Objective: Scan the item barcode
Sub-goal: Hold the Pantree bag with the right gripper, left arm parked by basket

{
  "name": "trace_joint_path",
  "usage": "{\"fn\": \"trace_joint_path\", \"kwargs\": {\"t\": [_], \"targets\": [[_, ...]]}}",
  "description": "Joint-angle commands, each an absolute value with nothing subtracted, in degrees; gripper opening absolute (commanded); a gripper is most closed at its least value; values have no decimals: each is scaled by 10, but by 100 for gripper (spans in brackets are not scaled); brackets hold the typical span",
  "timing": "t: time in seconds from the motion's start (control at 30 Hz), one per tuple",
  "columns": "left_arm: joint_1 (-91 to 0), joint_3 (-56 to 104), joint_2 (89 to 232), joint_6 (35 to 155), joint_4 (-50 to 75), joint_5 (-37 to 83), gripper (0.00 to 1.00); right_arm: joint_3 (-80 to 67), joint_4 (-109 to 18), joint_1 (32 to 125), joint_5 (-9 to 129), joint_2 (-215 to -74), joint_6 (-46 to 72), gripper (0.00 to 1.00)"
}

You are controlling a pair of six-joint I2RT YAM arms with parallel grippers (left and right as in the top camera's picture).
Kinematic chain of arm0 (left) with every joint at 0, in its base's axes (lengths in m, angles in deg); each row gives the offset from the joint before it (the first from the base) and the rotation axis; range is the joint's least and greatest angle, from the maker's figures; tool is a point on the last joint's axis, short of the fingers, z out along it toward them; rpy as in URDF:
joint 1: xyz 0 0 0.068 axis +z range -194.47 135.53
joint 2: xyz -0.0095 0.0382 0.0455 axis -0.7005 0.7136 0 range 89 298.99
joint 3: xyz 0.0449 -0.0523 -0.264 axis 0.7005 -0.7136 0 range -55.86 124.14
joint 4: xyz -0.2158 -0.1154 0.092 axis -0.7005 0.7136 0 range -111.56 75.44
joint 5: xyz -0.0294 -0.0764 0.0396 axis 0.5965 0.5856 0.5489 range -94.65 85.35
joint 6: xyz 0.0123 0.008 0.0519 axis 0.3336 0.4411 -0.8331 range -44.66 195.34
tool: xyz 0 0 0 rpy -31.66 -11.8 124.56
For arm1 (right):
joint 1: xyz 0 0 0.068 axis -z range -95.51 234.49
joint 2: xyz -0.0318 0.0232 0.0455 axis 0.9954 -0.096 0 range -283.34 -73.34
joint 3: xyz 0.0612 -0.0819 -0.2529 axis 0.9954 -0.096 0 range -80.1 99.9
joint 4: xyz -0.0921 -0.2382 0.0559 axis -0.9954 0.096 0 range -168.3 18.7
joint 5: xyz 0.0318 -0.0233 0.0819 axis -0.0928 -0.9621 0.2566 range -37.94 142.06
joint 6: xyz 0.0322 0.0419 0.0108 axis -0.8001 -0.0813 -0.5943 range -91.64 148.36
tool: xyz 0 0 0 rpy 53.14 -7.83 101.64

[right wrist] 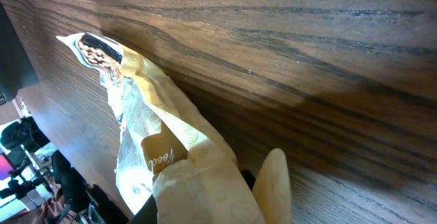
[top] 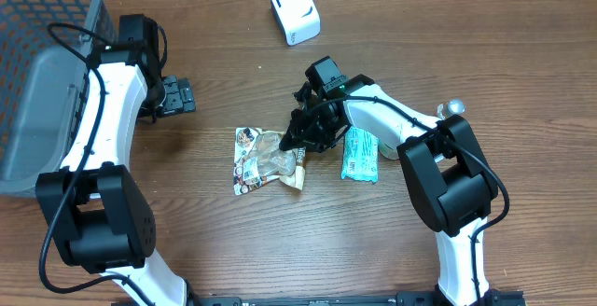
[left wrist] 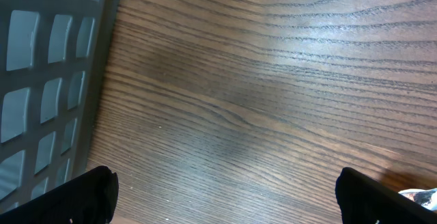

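Observation:
The item, a crinkled clear and tan snack bag [top: 261, 159] with a printed picture end, lies mid-table. My right gripper [top: 297, 142] is shut on its right end. In the right wrist view the bag [right wrist: 160, 138] runs up and left from between the black fingers [right wrist: 273, 183], bunched in the jaws; no barcode shows on it. A white boxy scanner [top: 295, 10] stands at the back centre, apart from the bag. My left gripper [top: 177, 96] hovers open over bare wood at the left, with its black fingertips [left wrist: 89, 197] set wide apart and nothing between them.
A teal packet [top: 360, 154] lies just right of the right gripper. A grey mesh basket [top: 37, 110] fills the far left edge, and its wall [left wrist: 48, 80] stands close beside the left gripper.

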State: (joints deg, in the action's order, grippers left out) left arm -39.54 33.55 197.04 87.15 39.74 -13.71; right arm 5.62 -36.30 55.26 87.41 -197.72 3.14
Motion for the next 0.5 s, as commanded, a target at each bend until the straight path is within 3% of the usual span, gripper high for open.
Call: {"fn": "trace_joint_path", "kwargs": {"t": [0.0,0.47], "targets": [[-392,342,1967,873,397,-141,100,54,-364,557,865,-1980,33,4],[-392,342,1967,873,397,-141,100,55,-353,556,944,-1937,84,4]]}}
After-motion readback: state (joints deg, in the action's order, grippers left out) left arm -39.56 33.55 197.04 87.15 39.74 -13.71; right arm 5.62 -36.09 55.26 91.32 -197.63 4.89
